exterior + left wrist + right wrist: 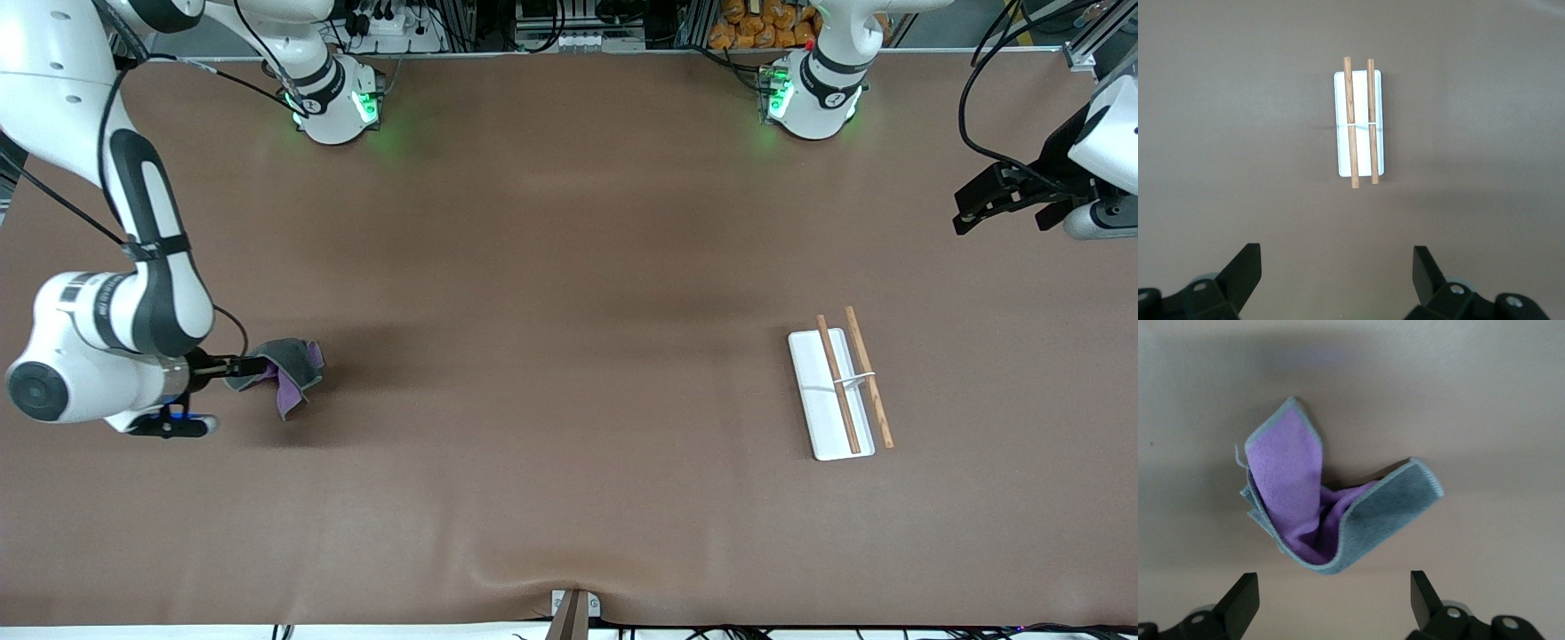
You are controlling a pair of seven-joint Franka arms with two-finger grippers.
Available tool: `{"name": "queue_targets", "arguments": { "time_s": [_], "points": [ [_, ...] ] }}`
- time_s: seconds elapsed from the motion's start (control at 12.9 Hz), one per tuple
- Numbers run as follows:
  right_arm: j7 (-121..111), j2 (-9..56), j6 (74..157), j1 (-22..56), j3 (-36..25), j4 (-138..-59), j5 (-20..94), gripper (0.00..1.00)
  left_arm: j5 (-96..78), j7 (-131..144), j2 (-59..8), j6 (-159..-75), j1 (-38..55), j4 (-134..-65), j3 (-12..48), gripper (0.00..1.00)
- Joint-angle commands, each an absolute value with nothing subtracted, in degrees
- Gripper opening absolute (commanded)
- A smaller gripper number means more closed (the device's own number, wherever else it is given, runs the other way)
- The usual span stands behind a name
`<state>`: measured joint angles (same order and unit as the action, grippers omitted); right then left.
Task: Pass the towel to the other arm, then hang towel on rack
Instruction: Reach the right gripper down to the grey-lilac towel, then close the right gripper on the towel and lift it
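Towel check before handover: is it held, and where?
Not held: the towel lies ahead of the open right gripper; left gripper open, empty.

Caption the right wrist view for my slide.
Open right gripper poised at the crumpled towel, purple face showing.

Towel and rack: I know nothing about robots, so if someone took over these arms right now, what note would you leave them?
Right gripper: open, low at the towel, fingers not closed on it.
Left gripper: open, holding nothing, waiting above the left arm's end of the table.
Towel: crumpled on the table at the right arm's end, purple face partly showing.
Rack: on the table toward the left arm's end, nothing on its rods.
Done: nothing yet.
Left: grasp the towel, pass it to the left gripper, hang it on the rack.
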<state>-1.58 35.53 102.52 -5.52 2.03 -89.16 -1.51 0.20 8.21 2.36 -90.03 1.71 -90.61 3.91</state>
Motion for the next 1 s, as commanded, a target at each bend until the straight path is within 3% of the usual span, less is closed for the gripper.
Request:
{"name": "queue_targets", "arguments": {
  "time_s": [0.0,0.62,0.77,0.85,0.93],
  "points": [
    [-1.6,36.5,102.4,-4.7,2.3,-89.8,-1.5,1.00,0.1,7.0,2.5,-90.1,1.6,-89.9,3.9,1.00],
    [-0.8,39.1,103.2,-4.0,2.5,-92.0,-1.2,0.98,0.1,7.0,2.5,-90.1,1.5,-89.4,3.9,1.00],
    [-0.7,39.1,103.4,-4.7,2.5,-92.0,-0.2,0.21,0.1,7.0,2.5,-90.1,1.5,-89.4,3.9,1.00],
    [-0.7,39.1,103.4,-5.0,2.4,-92.0,3.5,0.00,0.1,7.0,2.5,-90.1,1.6,-89.4,3.9,1.00],
    [-0.6,39.1,103.3,-5.3,2.4,-92.0,5.3,0.00,0.1,7.0,2.5,-90.1,1.7,-89.4,3.9,1.00]
  ]
}}
